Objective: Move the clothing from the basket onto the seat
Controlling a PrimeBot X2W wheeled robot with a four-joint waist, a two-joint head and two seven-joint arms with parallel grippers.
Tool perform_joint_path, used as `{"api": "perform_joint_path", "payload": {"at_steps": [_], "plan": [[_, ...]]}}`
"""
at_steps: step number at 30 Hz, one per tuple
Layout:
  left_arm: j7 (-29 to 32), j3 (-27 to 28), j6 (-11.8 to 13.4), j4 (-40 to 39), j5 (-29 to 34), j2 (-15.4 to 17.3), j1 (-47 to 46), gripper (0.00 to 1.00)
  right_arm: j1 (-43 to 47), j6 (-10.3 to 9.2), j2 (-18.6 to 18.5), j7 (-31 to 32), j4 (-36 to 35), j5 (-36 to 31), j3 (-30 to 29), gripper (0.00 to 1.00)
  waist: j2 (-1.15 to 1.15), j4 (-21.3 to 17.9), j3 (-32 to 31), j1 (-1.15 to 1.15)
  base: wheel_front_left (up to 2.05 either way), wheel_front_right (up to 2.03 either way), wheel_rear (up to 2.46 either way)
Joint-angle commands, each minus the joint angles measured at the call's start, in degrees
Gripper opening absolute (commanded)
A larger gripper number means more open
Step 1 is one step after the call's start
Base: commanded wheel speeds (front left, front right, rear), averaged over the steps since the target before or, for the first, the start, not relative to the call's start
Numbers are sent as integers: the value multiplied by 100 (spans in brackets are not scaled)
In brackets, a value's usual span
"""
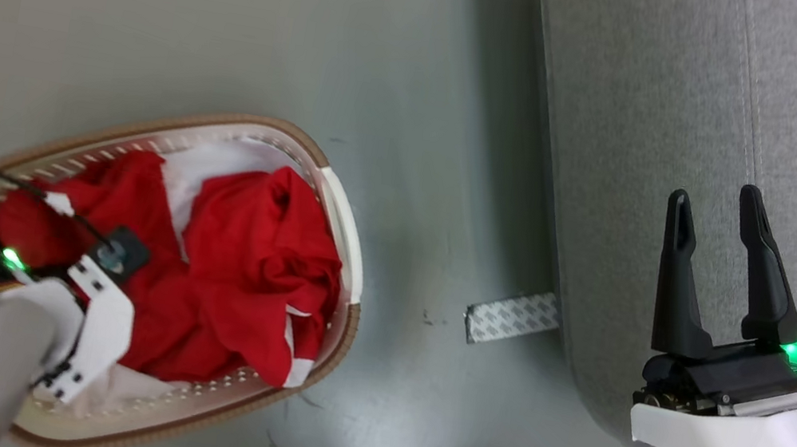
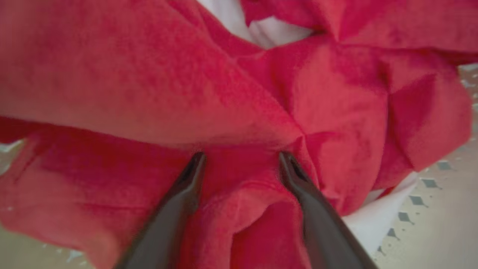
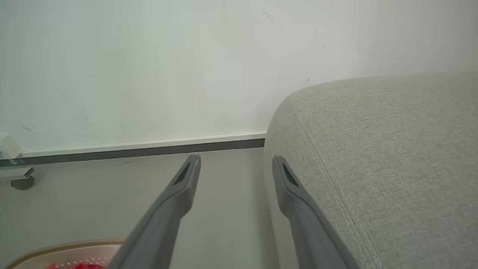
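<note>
- Clothing (image 1: 237,269) of bright red soft fabric with white trim is seen heaped inside the oval white perforated plastic basket (image 1: 349,329), which is set on the grey floor (image 1: 241,3) beside the large light grey woven upholstered seat (image 1: 710,106).
- The left gripper (image 2: 239,160) is pictured pressed into the heap, fingers spread wide, with nothing clamped.
- The right gripper (image 1: 716,197) is held over the seat's edge, spread wide and empty.
</note>
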Motion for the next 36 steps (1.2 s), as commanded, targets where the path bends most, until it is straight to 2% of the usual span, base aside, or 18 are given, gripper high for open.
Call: {"api": "perform_joint_path", "payload": {"at_steps": [1, 3, 4, 5, 6, 7, 15, 26, 33, 36], "plan": [[53, -42, 11, 72, -18, 49, -48, 100, 27, -12, -12, 3, -39, 86, 9, 100, 0, -106, 133, -1, 0, 0, 0], [109, -112, 11, 154, -85, 42, -87, 100, 29, -12, -12, 3, -59, 107, 29, 100, 0, -140, 181, -1, 0, 0, 0], [118, -137, 11, 184, -122, 39, -101, 96, 35, -12, -12, 3, -62, 119, 34, 100, 0, -150, 193, -1, 0, 0, 0], [114, -166, 11, 206, -149, 36, -112, 47, 43, -12, -12, 3, -60, 126, 36, 100, 0, -155, 196, -1, 0, 0, 0], [99, -198, 11, 225, -177, 24, -108, 29, 49, -12, -12, 3, -51, 126, 33, 100, 0, -156, 192, -1, 0, 0, 0], [73, -230, 11, 236, -221, 9, -90, 0, 51, -12, -12, 4, -34, 118, 30, 100, 0, -154, 178, -1, 0, 0, 0], [-280, -380, 11, 286, -466, -205, 59, 0, 73, -12, -12, 3, 56, -90, -18, 100, 0, 31, -136, -1, 0, 0, 0], [-1357, -245, 11, 238, -1033, -794, 262, 0, 96, -12, -14, 3, 286, -401, -101, 100, 0, 613, -1010, -1, 0, 0, 0], [-1695, -60, 10, -145, -1342, -1040, 390, 0, 239, -12, -15, 3, 520, -588, -173, 100, 0, 1058, -1705, -1, 0, 0, 0], [-1697, 196, 21, -588, -1384, -1056, 426, 0, 299, -12, -16, 3, 621, -642, -186, 100, 0, 1263, -2013, -1, 0, 0, 0]]}}
